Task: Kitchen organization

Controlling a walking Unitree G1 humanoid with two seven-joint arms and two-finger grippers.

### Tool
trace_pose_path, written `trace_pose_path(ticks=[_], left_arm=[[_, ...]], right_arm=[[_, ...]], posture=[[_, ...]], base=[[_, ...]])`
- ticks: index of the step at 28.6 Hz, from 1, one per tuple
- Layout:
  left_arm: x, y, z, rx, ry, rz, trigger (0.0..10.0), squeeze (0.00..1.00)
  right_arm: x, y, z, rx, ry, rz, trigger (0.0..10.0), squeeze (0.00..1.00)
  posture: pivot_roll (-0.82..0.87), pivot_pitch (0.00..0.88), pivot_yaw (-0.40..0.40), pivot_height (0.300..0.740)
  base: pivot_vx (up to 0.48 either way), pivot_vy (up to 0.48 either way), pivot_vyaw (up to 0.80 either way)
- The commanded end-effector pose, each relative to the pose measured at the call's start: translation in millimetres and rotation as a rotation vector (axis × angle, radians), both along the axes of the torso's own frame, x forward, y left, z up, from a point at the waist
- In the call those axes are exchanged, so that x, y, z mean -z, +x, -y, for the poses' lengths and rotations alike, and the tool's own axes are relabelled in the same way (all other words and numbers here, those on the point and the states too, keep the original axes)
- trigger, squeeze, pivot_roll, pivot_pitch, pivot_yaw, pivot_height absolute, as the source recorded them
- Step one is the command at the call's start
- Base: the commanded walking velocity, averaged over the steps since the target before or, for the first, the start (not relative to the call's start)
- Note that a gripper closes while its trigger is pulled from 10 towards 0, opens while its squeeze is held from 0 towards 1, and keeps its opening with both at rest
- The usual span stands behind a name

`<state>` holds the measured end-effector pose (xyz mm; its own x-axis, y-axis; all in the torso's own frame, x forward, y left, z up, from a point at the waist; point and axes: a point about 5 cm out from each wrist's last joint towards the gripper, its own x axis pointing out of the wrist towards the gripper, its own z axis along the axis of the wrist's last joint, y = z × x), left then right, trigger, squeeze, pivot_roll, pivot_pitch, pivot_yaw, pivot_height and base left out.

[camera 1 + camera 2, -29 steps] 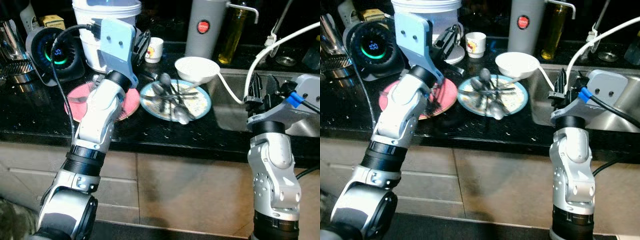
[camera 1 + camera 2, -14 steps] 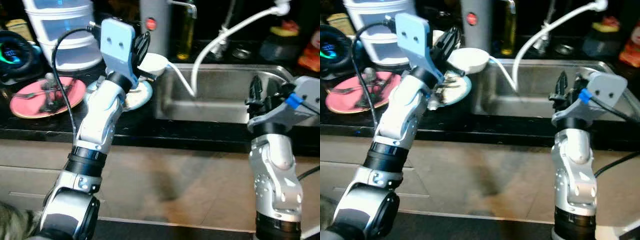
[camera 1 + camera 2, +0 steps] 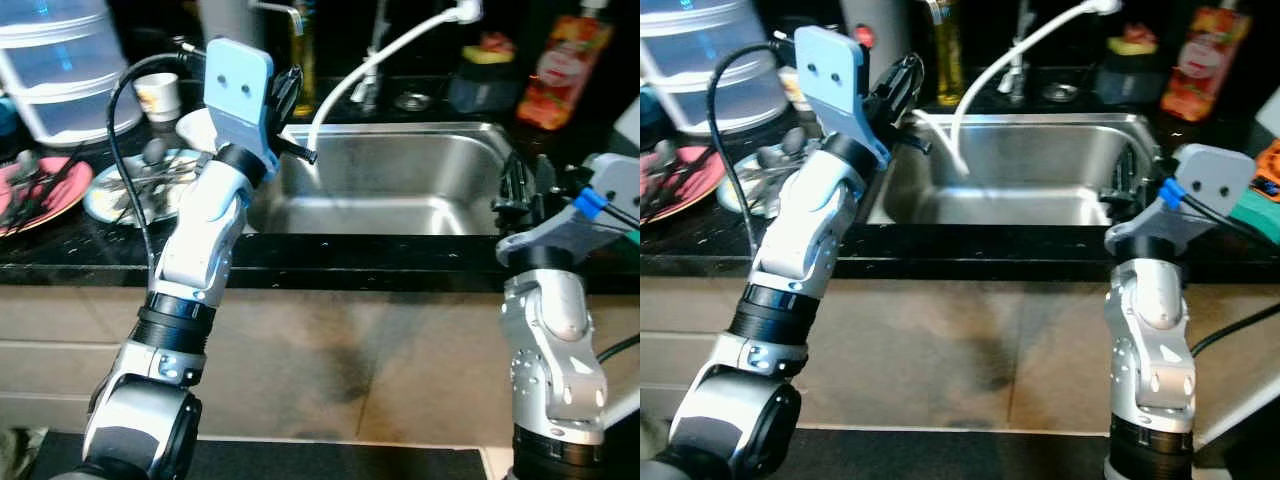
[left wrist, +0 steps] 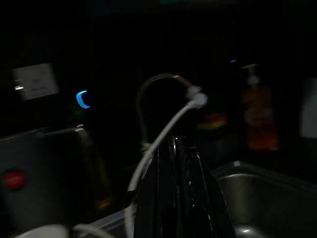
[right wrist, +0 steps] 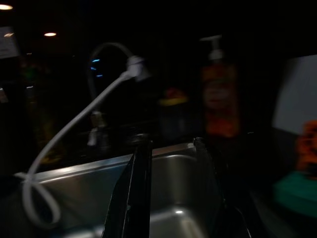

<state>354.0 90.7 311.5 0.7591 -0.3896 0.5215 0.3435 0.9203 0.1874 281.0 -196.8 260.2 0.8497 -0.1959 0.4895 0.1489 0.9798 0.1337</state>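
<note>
— Black stone surface point(image 3: 330, 262) fronts the steel sink point(image 3: 400, 190) in the eye views; what's at its left?
— Dirty plates point(image 3: 140, 185), with cutlery on them. Left tool point(image 3: 288, 85) is raised over the sink's left edge, right tool point(image 3: 528, 180) beside its right rim.
— Left wrist view?
— Fingers point(image 4: 173, 198) pressed together, holding nothing, pointing at the white hose point(image 4: 163, 134).
— Right wrist view?
— Fingers point(image 5: 138, 193) spread apart, empty, above the basin.

Patterned plate point(image 3: 125, 195) heaped with spoons point(image 3: 152, 160), counter left of sink.
</note>
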Motion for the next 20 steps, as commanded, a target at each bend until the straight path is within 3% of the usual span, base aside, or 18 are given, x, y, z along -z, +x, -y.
trace_pose_path(ticks=[1,9,15,18,20], left_arm=[[1,1.6,-1.2,-0.001,-0.004,-0.016,10.0,0.0],[3,2.6,-1.7,-0.003,-0.006,-0.026,10.0,0.0],[7,6.0,-2.6,0.029,-0.052,-0.087,10.0,0.0],[9,9.0,-1.6,0.118,-0.102,-0.162,10.0,0.0],[13,19.8,-4.7,0.201,-0.188,-0.297,10.0,0.0]], right_arm=[[0,0.5,-2.8,-0.01,0.005,0.001,10.0,0.0],[1,0.5,-2.6,-0.008,0.005,-0.001,10.0,0.0],[2,0.6,-2.6,-0.005,0.005,-0.005,10.0,0.0],[1,1.9,-2.9,0.001,-0.003,-0.012,10.0,0.0],[-3,9.5,-8.3,0.002,-0.097,-0.034,10.0,0.0]], posture=[[-0.04,0.018,0.006,0.74],[-0.04,0.018,0.006,0.74],[-0.04,0.024,0.008,0.74],[-0.04,0.028,0.008,0.74],[-0.05,0.039,0.01,0.74]], base=[[0.0,0.0,0.0],[0.0,0.0,0.0],[0.0,0.0,0.0],[0.0,0.0,0.0],[0.0,0.0,0.0]])
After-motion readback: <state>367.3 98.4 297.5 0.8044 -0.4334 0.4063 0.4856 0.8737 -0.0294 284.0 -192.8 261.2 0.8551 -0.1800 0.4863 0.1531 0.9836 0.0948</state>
